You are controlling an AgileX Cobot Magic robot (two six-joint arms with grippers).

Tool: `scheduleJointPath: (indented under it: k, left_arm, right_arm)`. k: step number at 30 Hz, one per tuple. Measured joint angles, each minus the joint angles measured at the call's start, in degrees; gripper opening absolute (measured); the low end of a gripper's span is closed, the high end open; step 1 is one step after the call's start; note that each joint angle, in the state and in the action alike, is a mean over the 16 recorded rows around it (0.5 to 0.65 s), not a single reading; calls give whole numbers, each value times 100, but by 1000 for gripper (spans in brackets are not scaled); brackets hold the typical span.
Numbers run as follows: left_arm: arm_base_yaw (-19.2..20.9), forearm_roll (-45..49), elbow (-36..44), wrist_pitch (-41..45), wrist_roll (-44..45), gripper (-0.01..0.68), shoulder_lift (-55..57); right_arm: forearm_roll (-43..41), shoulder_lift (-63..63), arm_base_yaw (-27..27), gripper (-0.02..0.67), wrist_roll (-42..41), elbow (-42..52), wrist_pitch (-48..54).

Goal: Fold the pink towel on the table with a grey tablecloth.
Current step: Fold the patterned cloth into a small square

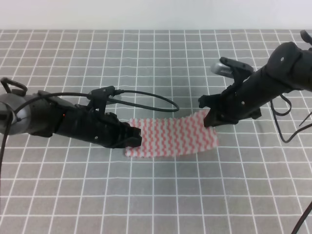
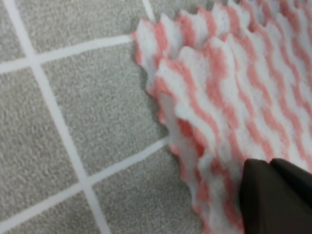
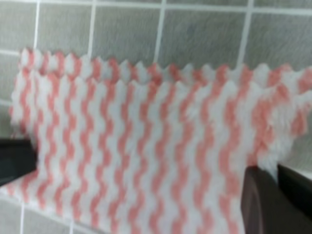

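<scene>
The pink towel (image 1: 170,139) lies as a doubled strip in the middle of the table with a grey tablecloth (image 1: 156,58). Two scalloped layers, one over the other, show in the left wrist view at the towel's corner (image 2: 219,92) and in the right wrist view along its far edge (image 3: 146,141). My left gripper (image 1: 135,137) is shut on the towel's left end, low on the cloth, its dark fingers (image 2: 278,200) pressed together. My right gripper (image 1: 210,117) is shut on the right end and holds it raised off the table, its fingers (image 3: 273,204) at the towel's corner.
A black cable (image 1: 151,100) loops over the tablecloth just behind the towel, between the two arms. The grey gridded cloth runs to every side of the high view, with a pale wall edge along the back.
</scene>
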Motion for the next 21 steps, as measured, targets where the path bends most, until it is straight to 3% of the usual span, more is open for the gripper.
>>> scheduleJointPath:
  k: [10, 21]
  left_arm:
    - [0, 3, 0, 1, 0, -2, 1]
    - [0, 8, 1, 4, 10, -2, 4]
  right_arm:
    - [477, -46, 156, -11, -167, -122, 129]
    - [923, 51, 750, -11, -352, -391, -187]
